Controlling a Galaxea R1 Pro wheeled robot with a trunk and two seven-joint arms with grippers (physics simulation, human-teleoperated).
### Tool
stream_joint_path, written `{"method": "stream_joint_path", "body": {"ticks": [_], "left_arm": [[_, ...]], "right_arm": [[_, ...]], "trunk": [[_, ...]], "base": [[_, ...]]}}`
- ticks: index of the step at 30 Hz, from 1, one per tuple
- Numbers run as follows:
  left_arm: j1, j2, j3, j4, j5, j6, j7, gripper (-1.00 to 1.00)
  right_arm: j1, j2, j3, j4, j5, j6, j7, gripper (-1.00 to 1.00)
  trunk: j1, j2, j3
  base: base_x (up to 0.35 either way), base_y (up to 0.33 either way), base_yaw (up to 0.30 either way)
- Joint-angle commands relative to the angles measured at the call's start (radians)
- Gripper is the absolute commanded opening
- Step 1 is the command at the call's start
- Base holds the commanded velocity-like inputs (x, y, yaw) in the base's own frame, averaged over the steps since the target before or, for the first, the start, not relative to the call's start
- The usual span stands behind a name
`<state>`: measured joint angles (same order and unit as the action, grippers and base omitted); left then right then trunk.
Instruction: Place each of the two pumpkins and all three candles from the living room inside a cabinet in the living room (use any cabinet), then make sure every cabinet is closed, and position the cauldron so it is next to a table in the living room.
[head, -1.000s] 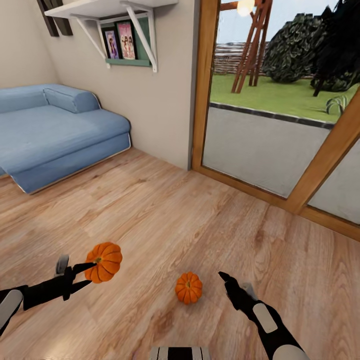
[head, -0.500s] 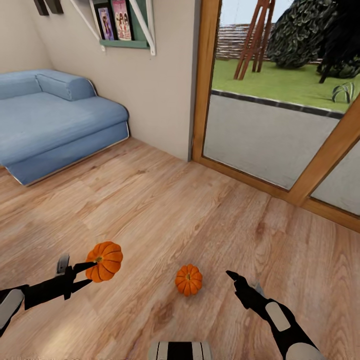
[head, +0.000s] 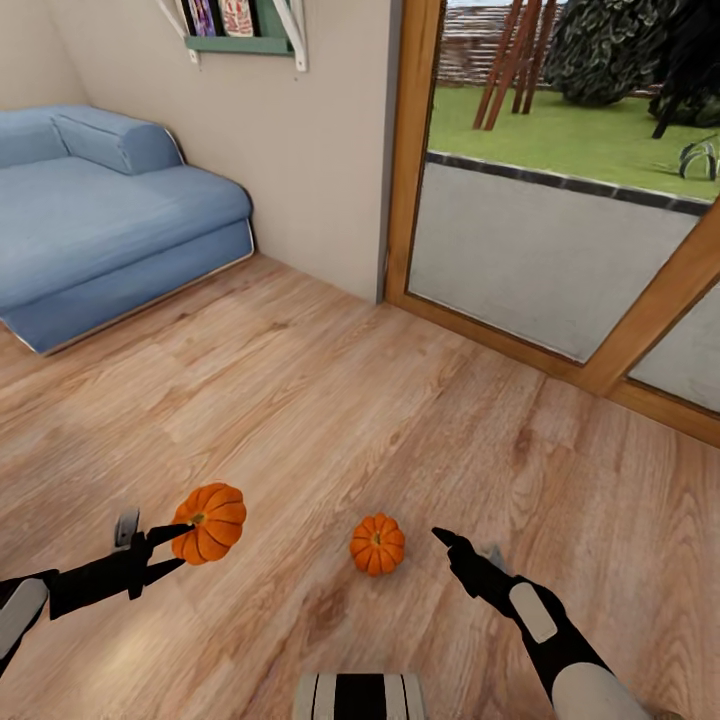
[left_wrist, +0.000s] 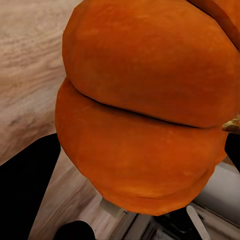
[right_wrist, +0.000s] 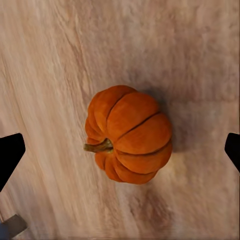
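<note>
- Pumpkin collection is judged to be the step in hand: one pumpkin is carried, the other is not yet gripped, and no cabinet or candle is seen.
- Right gripper (head: 447, 541) is held above the floor with its fingers spread wide apart; in the right wrist view the black fingertips (right_wrist: 10, 152) stand well clear of the fruit on either side, touching nothing.
- Second pumpkin (head: 377, 544) lies on the wooden floor (head: 330, 400), just beside and ahead of the right gripper, centred between its fingers, with the stem pointing sideways toward one fingertip.
- Next move, as judged: the right gripper is to be lowered straight over the ribbed body and closed across its widest part; a rounded surface may roll or slip if caught off-centre.
- Left gripper (head: 178, 536) is clamped on the first pumpkin (head: 209, 522), which is held clear of the floor at the fingertips, gripped near the stem.
- Beyond the grippers, a blue sofa (head: 100, 230) stands well apart on the left arm's side, and a wood-framed glass door (head: 560, 250) is set in the far wall.
</note>
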<state>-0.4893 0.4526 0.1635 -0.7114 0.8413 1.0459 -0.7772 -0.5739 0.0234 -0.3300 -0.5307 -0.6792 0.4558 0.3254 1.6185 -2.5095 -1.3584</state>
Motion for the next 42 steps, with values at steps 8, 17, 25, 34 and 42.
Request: {"method": "stream_joint_path", "body": {"ticks": [8, 17, 25, 34, 42], "left_arm": [[0.0, 0.017, -0.003, -0.001, -0.009, 0.0, -0.163, -1.0], [0.0, 0.025, -0.004, -0.001, -0.01, 0.0, -0.199, -1.0], [0.0, 0.026, -0.004, -0.001, -0.011, 0.0, -0.2, -1.0], [0.0, 0.026, -0.004, 0.0, -0.011, -0.001, -0.199, -1.0], [0.0, 0.026, -0.003, -0.001, -0.011, -0.001, -0.2, -1.0]], "right_arm": [[-0.001, 0.002, 0.015, 0.004, -0.001, -0.005, 0.054, 1.0], [-0.001, 0.003, 0.016, 0.01, 0.004, -0.009, 0.138, 1.0], [-0.001, 0.005, 0.016, 0.011, 0.004, -0.011, 0.138, 1.0], [-0.001, 0.006, 0.016, 0.012, 0.004, -0.04, 0.136, 1.0], [-0.009, 0.005, 0.016, 0.016, 0.074, -0.037, 0.134, 1.0]], "trunk": [[0.004, -0.002, -0.031], [0.004, -0.002, -0.035], [0.004, -0.002, -0.035], [0.004, -0.002, -0.035], [0.004, -0.002, -0.035]], "base": [[0.0, 0.0, 0.0], [0.001, 0.0, 0.0], [0.136, 0.0, 0.0], [0.123, 0.039, 0.0], [0.012, 0.005, 0.0]]}}
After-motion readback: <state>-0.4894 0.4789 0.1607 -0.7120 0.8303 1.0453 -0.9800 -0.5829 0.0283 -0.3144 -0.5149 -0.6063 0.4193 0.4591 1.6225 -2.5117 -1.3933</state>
